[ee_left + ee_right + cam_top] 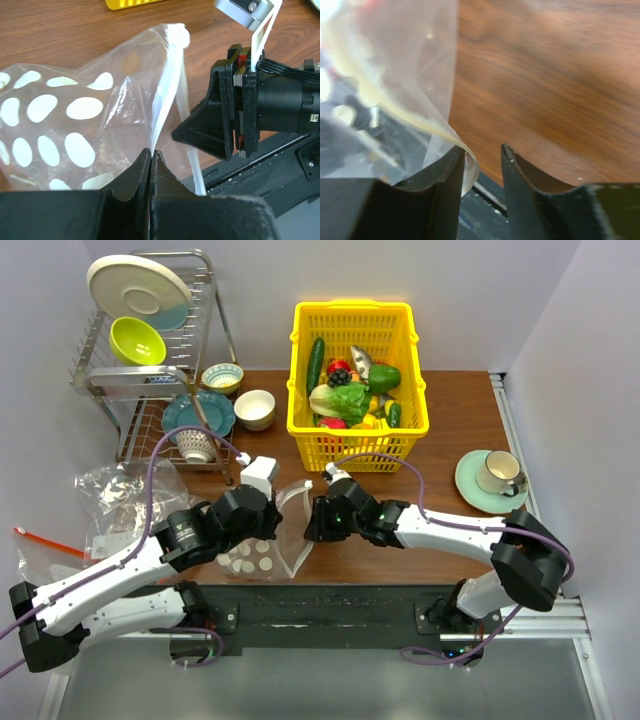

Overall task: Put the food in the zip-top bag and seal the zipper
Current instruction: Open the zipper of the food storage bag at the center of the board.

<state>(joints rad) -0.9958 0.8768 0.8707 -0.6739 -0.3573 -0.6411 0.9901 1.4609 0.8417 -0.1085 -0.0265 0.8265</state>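
Note:
The zip-top bag [262, 552], clear with white dots, stands between my two grippers at the table's near edge. In the left wrist view the bag [75, 115] billows to the left, and its zipper [167, 90] runs as a pale strip down into my left gripper [151, 152], which is shut on it. My right gripper [482, 150] is open. The bag's edge [465, 165] curls over its left fingertip into the gap, and the right finger stands apart from it. From above, the right gripper [312, 520] meets the bag's right side. The food [350, 400] lies in the yellow basket [355, 308].
A dish rack [150, 360] with plates and a green bowl stands at the back left, with bowls [254, 408] beside it. A cup on a green saucer [492, 480] sits at the right. Plain clear bags [110, 500] with an orange-red strip lie at the left.

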